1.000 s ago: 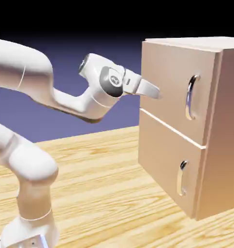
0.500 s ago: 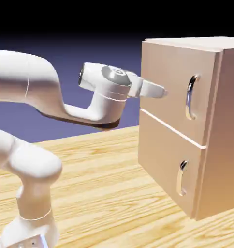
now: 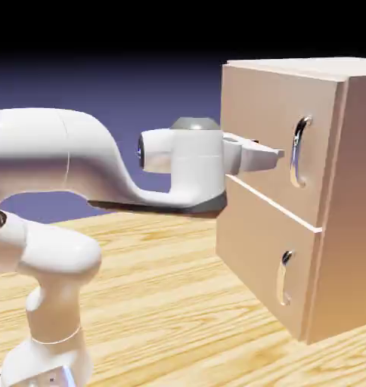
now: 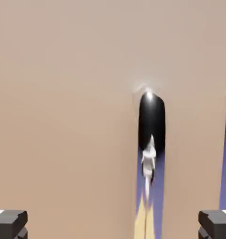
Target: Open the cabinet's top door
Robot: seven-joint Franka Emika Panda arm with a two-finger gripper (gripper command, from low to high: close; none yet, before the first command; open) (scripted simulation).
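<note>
Over at the exterior view's right, got the cabinet (image 3: 356, 166) on the wooden table (image 3: 141, 302), with the top door (image 3: 265, 121) shut, above the shorter lower door (image 3: 254, 242), also shut; reaching in from the left with the white arm (image 3: 103, 159), gripper (image 3: 279, 154) spread wide, right near the top door's curved silver handle (image 3: 296, 153); can't really tell if touching it; in the hand view, seeing that handle upright, a bit right of middle.
</note>
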